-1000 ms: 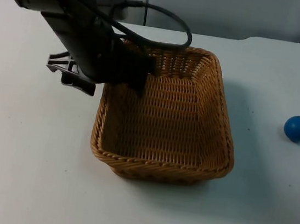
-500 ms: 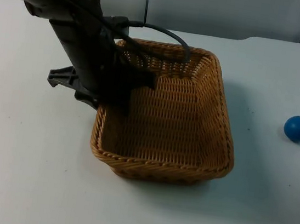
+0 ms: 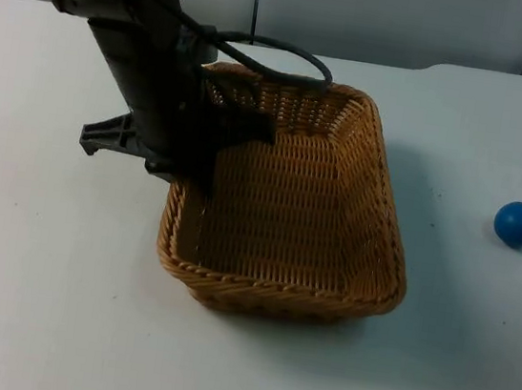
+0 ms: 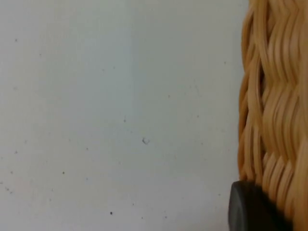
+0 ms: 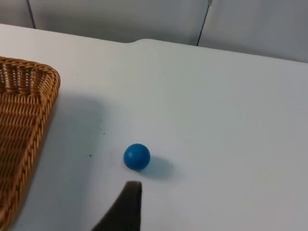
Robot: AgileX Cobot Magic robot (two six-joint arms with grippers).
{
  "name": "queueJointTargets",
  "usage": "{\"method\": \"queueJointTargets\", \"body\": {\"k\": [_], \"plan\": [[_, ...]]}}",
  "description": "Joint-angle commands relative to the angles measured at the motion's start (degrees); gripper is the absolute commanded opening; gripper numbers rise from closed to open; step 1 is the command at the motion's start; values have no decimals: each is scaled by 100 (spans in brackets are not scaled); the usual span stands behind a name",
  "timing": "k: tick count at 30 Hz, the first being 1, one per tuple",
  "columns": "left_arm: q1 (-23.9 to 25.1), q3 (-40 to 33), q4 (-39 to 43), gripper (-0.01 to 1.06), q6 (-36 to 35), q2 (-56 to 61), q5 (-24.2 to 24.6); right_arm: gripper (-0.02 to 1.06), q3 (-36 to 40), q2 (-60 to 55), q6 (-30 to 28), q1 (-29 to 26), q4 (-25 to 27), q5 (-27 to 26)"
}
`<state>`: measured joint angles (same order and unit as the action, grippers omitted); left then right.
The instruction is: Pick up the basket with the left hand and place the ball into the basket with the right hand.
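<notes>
On white table [image 3: 26, 299], basket [image 3: 315, 221], blue ball [image 3: 517, 223].

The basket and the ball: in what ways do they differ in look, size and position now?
The basket is woven brown wicker, rectangular and open on top; the ball is smooth, blue and round. The basket is far larger than the ball. The left gripper is at the basket's left wall, while the ball lies untouched, apart from the basket on its right. The right gripper hovers high above the table. Both rest on the white table.
</notes>
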<state>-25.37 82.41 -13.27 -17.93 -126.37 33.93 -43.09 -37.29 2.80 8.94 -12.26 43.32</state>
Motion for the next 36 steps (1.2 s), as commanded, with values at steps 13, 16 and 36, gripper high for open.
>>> {"method": "queueJointTargets", "body": {"k": [13, 16, 36], "plan": [[-1, 882, 115, 0, 11, 918, 960, 105, -51, -17, 162, 257, -91, -102], [36, 882, -54, 0, -18, 1048, 1079, 105, -51, -17, 162, 257, -91, -102], [498, 882, -1784, 0, 1047, 1780, 1326, 105, -51, -17, 156, 318, -91, -82]]}}
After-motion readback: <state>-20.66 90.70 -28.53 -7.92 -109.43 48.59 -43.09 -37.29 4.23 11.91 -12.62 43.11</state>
